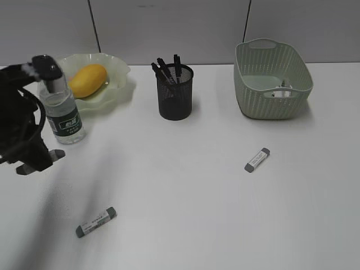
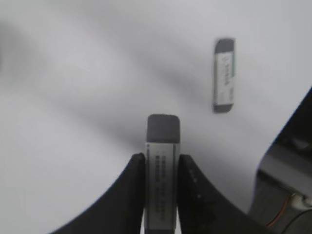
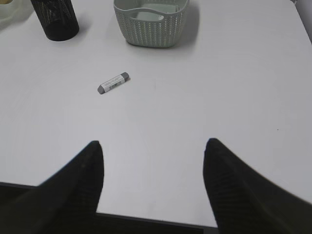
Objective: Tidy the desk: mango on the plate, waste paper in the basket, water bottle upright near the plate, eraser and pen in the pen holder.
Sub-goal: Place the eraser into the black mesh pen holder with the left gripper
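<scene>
Eraser (image 2: pixel 162 170) sits pinched between your left fingers (image 2: pixel 129 195), lifted above the white surface (image 1: pixel 185 185) near the upright water bottle (image 1: pixel 62 109). You hold only its middle, so a quick swing toward the pen holder (image 1: pixel 175 93), at about 2 o'clock from your hand, could let it pivot or slip free. Pens (image 1: pixel 166 70) already crowd that cup and might deflect it. Your right fingers (image 3: pixel 224 185) stand spread, empty. Two more erasers (image 1: pixel 96 221) (image 1: pixel 257 160) lie loose.

Mango (image 1: pixel 88 79) on plate (image 1: pixel 115 90), bottle (image 1: pixel 63 111) upright beside, perhaps touching
</scene>
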`<state>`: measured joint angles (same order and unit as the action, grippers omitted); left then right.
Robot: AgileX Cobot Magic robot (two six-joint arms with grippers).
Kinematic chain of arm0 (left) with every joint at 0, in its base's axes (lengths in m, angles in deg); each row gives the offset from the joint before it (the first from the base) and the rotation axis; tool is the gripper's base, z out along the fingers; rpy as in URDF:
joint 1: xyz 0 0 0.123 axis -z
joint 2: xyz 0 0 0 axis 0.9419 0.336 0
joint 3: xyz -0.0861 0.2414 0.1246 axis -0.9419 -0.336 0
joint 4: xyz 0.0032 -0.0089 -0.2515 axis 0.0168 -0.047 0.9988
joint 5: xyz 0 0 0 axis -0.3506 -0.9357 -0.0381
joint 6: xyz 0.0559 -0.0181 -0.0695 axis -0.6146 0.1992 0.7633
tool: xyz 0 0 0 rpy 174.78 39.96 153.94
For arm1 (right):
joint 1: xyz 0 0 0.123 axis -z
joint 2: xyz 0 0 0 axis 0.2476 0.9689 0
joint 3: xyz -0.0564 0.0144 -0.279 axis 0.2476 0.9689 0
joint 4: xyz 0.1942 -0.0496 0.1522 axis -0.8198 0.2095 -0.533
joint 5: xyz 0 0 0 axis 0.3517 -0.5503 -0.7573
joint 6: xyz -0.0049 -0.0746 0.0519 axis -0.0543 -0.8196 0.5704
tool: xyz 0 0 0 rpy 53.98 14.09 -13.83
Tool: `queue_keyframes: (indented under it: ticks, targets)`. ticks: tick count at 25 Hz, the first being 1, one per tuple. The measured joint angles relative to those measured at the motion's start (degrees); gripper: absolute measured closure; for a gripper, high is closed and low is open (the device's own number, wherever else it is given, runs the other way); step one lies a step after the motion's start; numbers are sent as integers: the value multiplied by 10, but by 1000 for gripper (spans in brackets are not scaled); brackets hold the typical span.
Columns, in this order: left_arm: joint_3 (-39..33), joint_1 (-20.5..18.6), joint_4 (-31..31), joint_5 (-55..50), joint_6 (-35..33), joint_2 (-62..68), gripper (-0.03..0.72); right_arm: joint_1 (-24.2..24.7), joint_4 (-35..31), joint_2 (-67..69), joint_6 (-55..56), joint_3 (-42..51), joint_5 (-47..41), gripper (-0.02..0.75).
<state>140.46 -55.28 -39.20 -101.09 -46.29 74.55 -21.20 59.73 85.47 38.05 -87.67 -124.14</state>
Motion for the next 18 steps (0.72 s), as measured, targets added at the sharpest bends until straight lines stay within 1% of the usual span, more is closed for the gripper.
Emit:
queue_keyframes:
  ticks: [2, 5, 7, 8, 11, 13, 18]
  targets:
    - [0, 8, 45, -13, 34, -23, 536, 0, 0, 0, 0, 0, 0, 228]
    - [0, 11, 132, -22, 105, -52, 536, 0, 0, 0, 0, 0, 0, 228]
    - [0, 11, 176, -25, 173, -65, 536, 0, 0, 0, 0, 0, 0, 228]
    - [0, 11, 189, -25, 209, -71, 536, 0, 0, 0, 0, 0, 0, 229]
    - [0, 11, 203, -25, 273, -82, 536, 0, 0, 0, 0, 0, 0, 229]
    - [0, 11, 203, -26, 287, -87, 536, 0, 0, 0, 0, 0, 0, 229]
    - [-1, 11, 205, -40, 293, -87, 536, 0, 0, 0, 0, 0, 0, 229]
